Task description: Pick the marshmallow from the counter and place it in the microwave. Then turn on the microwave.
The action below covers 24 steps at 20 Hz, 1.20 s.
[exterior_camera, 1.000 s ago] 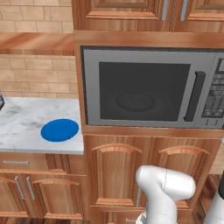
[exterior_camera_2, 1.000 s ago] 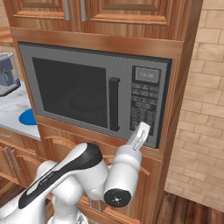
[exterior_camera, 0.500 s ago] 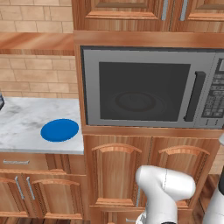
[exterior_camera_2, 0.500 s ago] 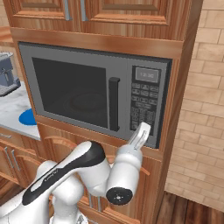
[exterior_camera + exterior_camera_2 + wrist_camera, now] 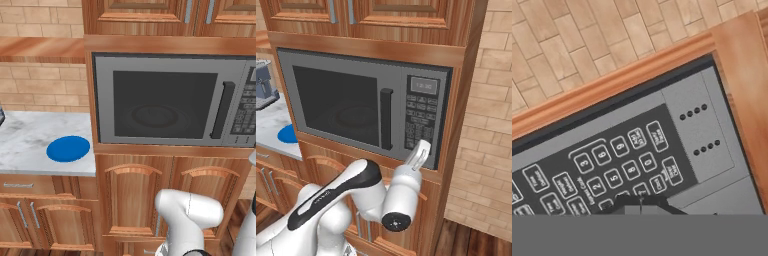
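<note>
Grey built-in microwave (image 5: pixel 363 107) with dark glass door shut, straight ahead of closed, empty white claw (image 5: pixel 419 152), tip at lower button keypad (image 5: pixel 420 121); marshmallow unseen.

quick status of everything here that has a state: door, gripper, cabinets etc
Large built-in grey microwave: dark glass door shut, round plate faintly visible inside.
Two-finger gripper: shut, holding nothing, tip at the button keypad.
Brown wooden cabinet doors: shut.
Round blue plate: flat on the marble counter, nothing on it.
</note>
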Tool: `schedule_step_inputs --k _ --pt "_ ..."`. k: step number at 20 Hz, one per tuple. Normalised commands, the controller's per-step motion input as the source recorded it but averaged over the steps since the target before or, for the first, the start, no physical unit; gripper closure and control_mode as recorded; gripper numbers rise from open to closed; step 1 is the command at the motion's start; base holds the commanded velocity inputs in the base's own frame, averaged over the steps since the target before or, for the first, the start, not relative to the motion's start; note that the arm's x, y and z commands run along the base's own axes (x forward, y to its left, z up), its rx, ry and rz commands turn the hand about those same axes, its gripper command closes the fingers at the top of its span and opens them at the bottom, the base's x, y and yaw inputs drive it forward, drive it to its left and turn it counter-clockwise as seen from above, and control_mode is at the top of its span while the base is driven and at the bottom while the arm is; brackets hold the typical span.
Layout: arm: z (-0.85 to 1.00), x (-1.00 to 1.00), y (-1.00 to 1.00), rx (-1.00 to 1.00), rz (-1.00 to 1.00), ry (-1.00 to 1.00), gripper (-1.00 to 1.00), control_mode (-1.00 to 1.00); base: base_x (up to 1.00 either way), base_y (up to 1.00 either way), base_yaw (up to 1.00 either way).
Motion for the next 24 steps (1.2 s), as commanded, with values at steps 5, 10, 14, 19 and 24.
schedule_step_inputs --k 5,10,14,19,24 --pt "-0.03 0.08 -0.1 0.0 0.0 -0.01 1.0 -1.0 0.0 0.0 0.0" --pt "-0.06 0.08 -0.05 0.0 0.0 -0.01 1.0 -1.0 0.0 0.0 0.0" --pt "-0.09 0.08 -0.01 0.0 0.0 -0.01 1.0 -1.0 0.0 0.0 0.0" --pt "-0.06 0.05 -0.01 0.0 0.0 -0.02 1.0 -1.0 0.0 0.0 0.0" --pt "-0.02 0.06 0.0 0.0 0.0 -0.02 1.0 -1.0 0.0 0.0 0.0"
